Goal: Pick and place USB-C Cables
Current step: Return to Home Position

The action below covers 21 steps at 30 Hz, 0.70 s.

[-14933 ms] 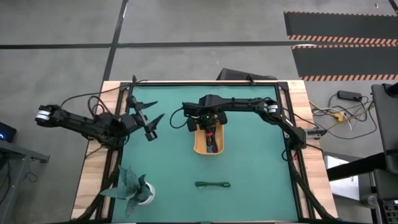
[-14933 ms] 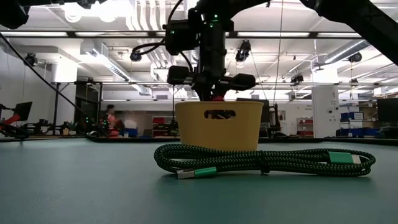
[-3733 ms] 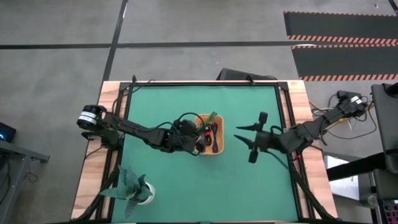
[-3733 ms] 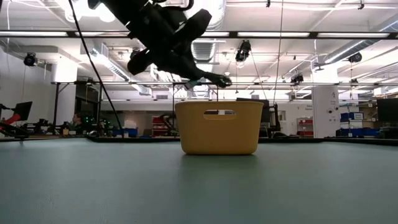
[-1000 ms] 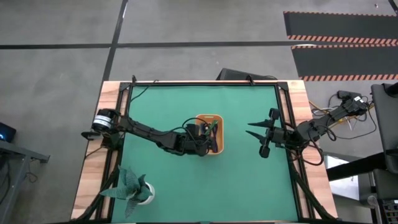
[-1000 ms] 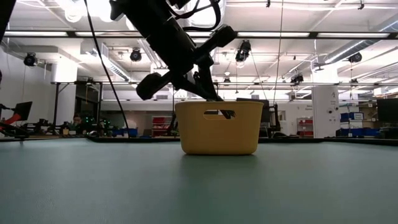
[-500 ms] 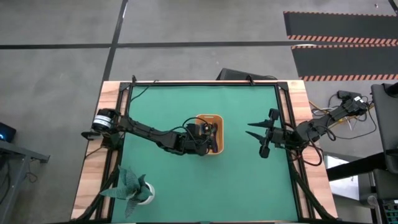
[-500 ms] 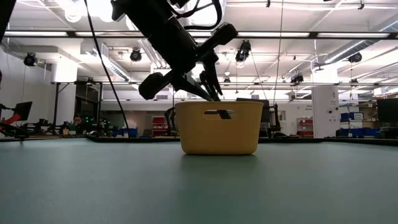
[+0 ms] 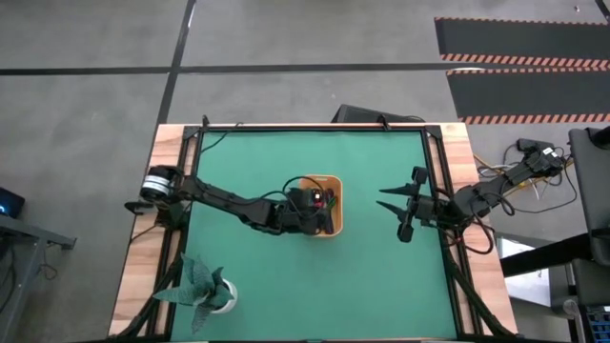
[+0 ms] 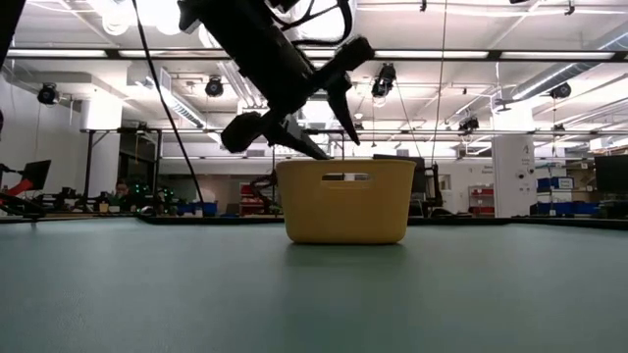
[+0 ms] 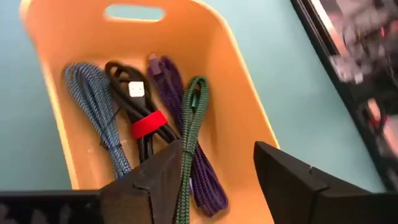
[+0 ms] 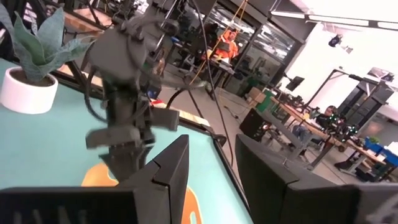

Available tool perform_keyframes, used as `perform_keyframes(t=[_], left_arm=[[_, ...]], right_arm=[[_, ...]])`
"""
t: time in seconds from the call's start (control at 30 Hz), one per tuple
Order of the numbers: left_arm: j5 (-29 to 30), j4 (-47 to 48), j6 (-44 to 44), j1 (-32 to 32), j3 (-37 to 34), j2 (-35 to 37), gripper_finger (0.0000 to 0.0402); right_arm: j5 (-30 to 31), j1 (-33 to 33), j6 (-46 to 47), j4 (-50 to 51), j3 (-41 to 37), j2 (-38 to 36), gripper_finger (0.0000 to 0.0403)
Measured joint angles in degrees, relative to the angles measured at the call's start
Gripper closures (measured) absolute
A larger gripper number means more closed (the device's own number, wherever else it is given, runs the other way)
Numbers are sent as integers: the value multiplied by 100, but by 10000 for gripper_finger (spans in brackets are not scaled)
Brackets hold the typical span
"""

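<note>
**Left arm is heading home from a full bin**

At the near left corner of the table (image 9: 381,286) the plant (image 9: 203,289) is standing well clear of the work. The left gripper (image 9: 313,203) is hovering over the bin (image 9: 338,214) at mid-table, reaching in from the left edge. The low view shows its fingers (image 10: 339,113) spread wide just above the rim, and the wrist view shows nothing between them.

All four cables are lying side by side inside the bin (image 11: 239,87): the blue (image 11: 93,109), the red-and-black (image 11: 142,123), the purple (image 11: 171,93) and the green (image 11: 194,118). None is showing on the table, so the placing looks done and only the retreat is left.

To do that well, the arm is best rising straight up first. The green cable is lying close under one finger, and a sideways pull could snag it or tip the light bin. The claw is better left wide apart, since closing this low risks pinching a loop. Once clear of the rim, it can swing back left, on the far side of the plant.

At the right edge the right gripper (image 9: 393,211) is waiting, well apart from the bin, its fingers (image 12: 171,162) parted and holding nothing.
</note>
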State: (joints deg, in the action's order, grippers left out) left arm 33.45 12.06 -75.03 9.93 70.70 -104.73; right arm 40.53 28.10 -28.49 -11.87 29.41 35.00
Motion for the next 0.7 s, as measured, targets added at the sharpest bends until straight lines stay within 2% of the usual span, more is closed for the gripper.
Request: perform_keyframes(t=[0.17,0.33,0.43,0.57,0.7], left_arm=[[-172,98,1463,-13,0,395,217],[-201,294,4285,50,0,1090,217],[-579,507,5573,137,-69,1586,228],[-1145,326,7001,238,-543,2343,277],[-1239,-47,7432,238,-1331,3195,357]], right_arm=[[-15,0,82,233,2,2,280],[-655,0,94,263,-63,-80,283],[-977,0,94,232,-88,-204,290],[-1231,0,88,189,-227,-428,301],[-1246,-2,84,4,-398,-585,312]])
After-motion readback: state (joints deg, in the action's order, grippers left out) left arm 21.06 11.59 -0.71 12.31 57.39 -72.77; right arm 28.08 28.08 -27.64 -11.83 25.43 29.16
